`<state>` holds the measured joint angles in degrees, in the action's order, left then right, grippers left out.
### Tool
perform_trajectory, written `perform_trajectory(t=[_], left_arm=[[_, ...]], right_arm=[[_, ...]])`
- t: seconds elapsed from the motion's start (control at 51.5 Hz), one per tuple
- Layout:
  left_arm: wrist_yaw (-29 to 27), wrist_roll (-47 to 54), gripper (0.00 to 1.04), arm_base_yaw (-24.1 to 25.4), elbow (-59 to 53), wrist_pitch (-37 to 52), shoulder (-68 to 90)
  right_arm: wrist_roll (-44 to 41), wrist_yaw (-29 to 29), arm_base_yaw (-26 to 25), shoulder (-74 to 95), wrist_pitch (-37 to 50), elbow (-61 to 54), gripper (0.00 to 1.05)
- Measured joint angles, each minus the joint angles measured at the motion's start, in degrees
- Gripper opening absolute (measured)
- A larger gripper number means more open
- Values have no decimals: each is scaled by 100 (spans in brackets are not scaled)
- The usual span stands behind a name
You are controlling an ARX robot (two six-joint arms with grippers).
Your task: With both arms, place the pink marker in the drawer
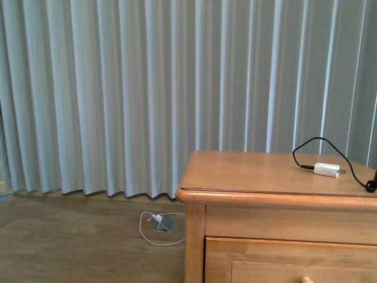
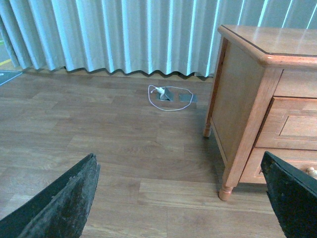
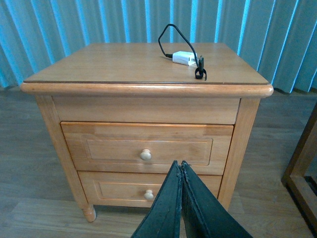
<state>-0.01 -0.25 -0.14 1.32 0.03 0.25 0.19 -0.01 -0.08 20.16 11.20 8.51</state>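
A: How do the grippers stand?

B: The left gripper [image 2: 181,198] is spread wide. In the left wrist view its two black fingers [image 2: 64,203] sit at the lower left and lower right corners of the frame, with bare wood floor [image 2: 114,148] and a front leg of the nightstand showing between them. It holds nothing and touches nothing.

A: And the other?

B: The right gripper [image 3: 181,171] is closed, its two fingers pressed together to a point at the bottom centre of the right wrist view, with nothing pinched between them. The tip shows in front of the nightstand [image 3: 148,106], over the lower part of the upper drawer front, but I cannot tell whether it touches the wood.

A: Where is the drawer?

B: The drawer [image 3: 147,148] is the upper, taller one, at the middle of that frame, fully closed, with its round pale knob [image 3: 145,154] just left of the gripper tip. A shallower drawer [image 3: 143,191] lies below it, also closed.

A: And the pink marker?

B: No view shows it. On the nightstand top there is only a white charger block [image 3: 184,58] with a looped black cable [image 3: 166,37], at the upper centre of the right wrist view and right of centre in the front view. Pale curtains [image 1: 147,88] hang behind.
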Motion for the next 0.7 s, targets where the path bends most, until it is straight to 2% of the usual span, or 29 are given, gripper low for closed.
perform_trajectory(t=[0.582,0.621,0.66,0.699], left_arm=[[0,0,99,0,0,0,0],[0,0,99,0,0,0,0],[0,0,99,0,0,0,0],[0,2,99,0,0,0,0]], right_arm=[[2,0,0,-905,-271,-581,1],[2,-2,0,-1058,-422,-592,1],[2,-7,0,-1506,-1005,-627,1],[2,-2,0,-1779,-1088,-726,1]])
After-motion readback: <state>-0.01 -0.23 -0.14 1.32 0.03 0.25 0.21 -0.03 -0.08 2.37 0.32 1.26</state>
